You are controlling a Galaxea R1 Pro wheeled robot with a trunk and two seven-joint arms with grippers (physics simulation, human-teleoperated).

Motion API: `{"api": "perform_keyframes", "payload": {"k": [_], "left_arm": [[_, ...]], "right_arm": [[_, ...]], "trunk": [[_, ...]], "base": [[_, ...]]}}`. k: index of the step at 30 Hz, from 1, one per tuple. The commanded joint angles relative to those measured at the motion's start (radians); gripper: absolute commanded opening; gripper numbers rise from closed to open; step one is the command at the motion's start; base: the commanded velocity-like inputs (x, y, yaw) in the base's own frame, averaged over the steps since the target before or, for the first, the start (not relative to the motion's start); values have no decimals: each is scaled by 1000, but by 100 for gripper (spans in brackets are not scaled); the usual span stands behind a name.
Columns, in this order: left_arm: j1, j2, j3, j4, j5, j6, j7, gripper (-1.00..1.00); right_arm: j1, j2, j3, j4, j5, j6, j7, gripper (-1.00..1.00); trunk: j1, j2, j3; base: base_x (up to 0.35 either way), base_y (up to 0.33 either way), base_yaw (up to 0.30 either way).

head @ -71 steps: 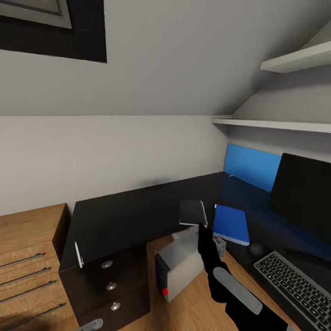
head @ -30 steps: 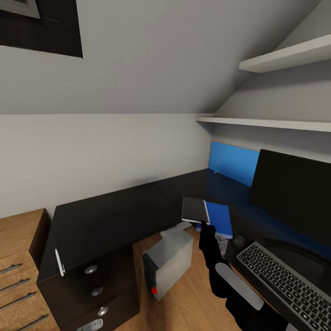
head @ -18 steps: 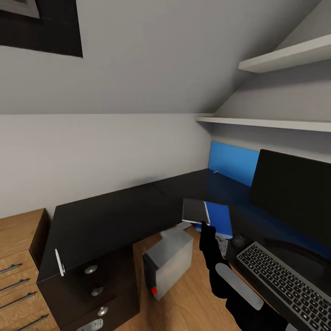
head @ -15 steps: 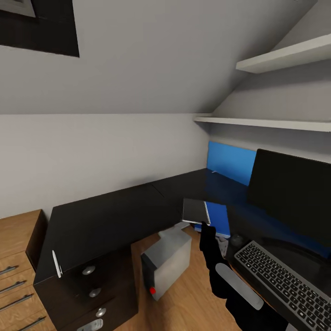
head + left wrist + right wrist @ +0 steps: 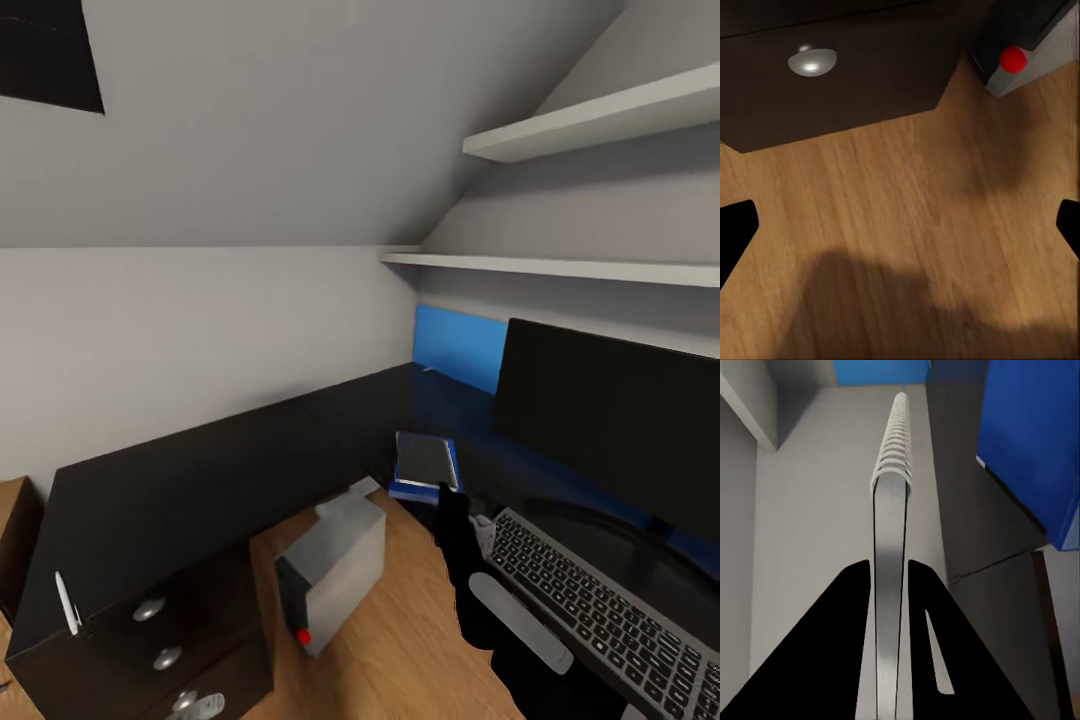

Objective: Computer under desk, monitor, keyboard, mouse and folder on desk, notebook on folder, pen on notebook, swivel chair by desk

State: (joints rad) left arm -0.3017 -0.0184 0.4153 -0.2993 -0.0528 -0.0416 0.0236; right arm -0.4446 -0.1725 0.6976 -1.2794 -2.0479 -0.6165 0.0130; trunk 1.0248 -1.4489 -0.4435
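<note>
The right pincer [image 5: 891, 607] is clamped on the notebook [image 5: 425, 460], holding it just above the blue folder [image 5: 413, 489] on the desk [image 5: 200, 480], with the keyboard [image 5: 590, 590] beside the arm. The risk I see is letting go while the notebook is off-centre or tilted: it could slide off the folder's edge toward the computer [image 5: 335, 570] below. The pen [image 5: 66, 603] lies well apart, at the far desk end. The left pincer [image 5: 900, 225] hangs apart over the floor. Against the earlier views, the camera has swung right, and the notebook now overlaps the folder more.
</note>
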Motion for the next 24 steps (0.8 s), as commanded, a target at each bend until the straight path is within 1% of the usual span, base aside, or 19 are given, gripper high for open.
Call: {"api": "perform_keyframes", "payload": {"k": [1,6,9,15,24], "left_arm": [[0,0,4,0,-5,-3,2,100],[0,0,4,0,-5,-3,2,100],[0,-1,4,0,-5,-3,2,100],[0,-1,4,0,-5,-4,2,100],[0,-2,4,0,-5,-4,1,100]], "right_arm": [[-2,-1,4,0,-5,-6,6,-100],[-2,-1,6,16,-5,-6,6,-100],[-2,-1,5,18,-4,-6,8,-100],[-2,-1,7,20,-3,1,6,-100],[-2,0,12,20,-1,7,5,-100]], "trunk": [[0,-1,-1],[0,-1,-4],[0,-1,-4],[0,-1,-5],[0,-1,-5]], "base": [[0,0,-253],[6,0,-229],[134,0,-95],[223,0,-27],[44,0,-3]]}}
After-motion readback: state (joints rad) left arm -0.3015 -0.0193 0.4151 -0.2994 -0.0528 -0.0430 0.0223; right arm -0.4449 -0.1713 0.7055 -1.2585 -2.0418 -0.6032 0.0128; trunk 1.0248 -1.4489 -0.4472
